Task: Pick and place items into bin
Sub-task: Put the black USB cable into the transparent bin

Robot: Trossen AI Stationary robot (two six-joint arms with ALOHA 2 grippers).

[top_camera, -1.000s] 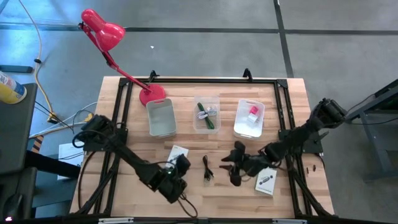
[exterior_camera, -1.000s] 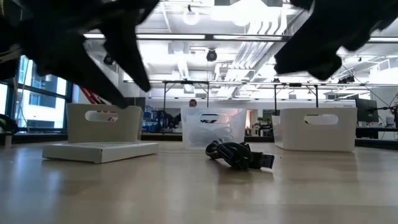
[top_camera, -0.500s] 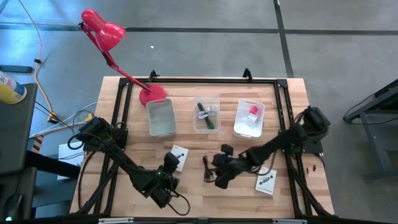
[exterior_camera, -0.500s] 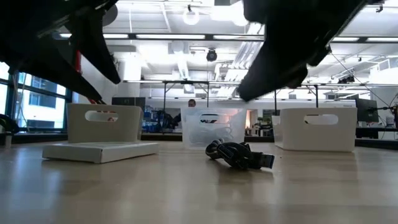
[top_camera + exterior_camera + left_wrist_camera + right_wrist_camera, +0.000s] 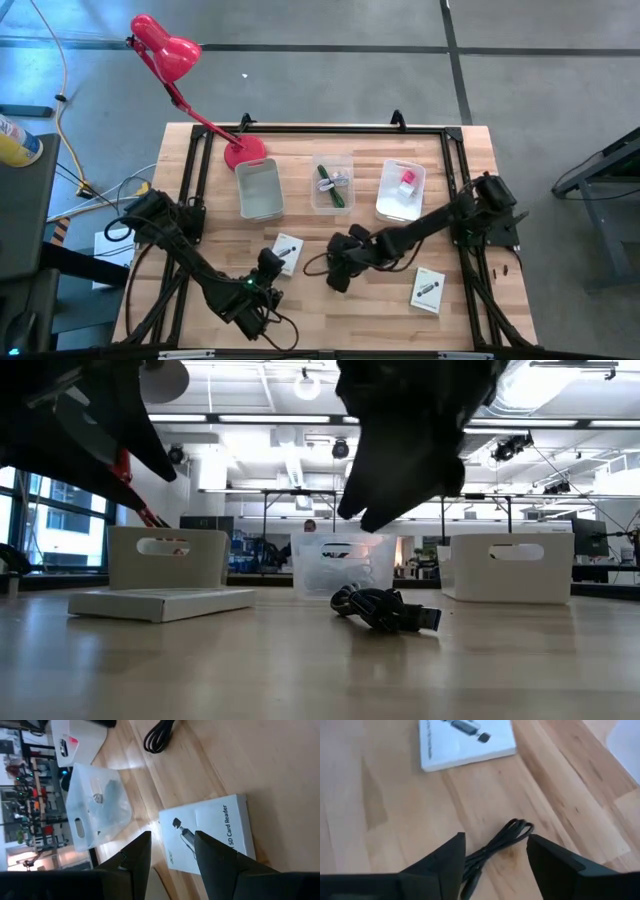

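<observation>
Right gripper (image 5: pixel 495 865) over the black cable (image 5: pixel 497 845)
Its fingers are spread astride the cable at mid-table, not touching; left gripper (image 5: pixel 172 857), parted, empty, hovers left of centre near a white card (image 5: pixel 210 837).

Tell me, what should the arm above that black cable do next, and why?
Probably lower straight down: the right gripper hangs with open fingers on either side of the coiled black cable, which lies loose on the wooden table, not yet gripped.
</observation>
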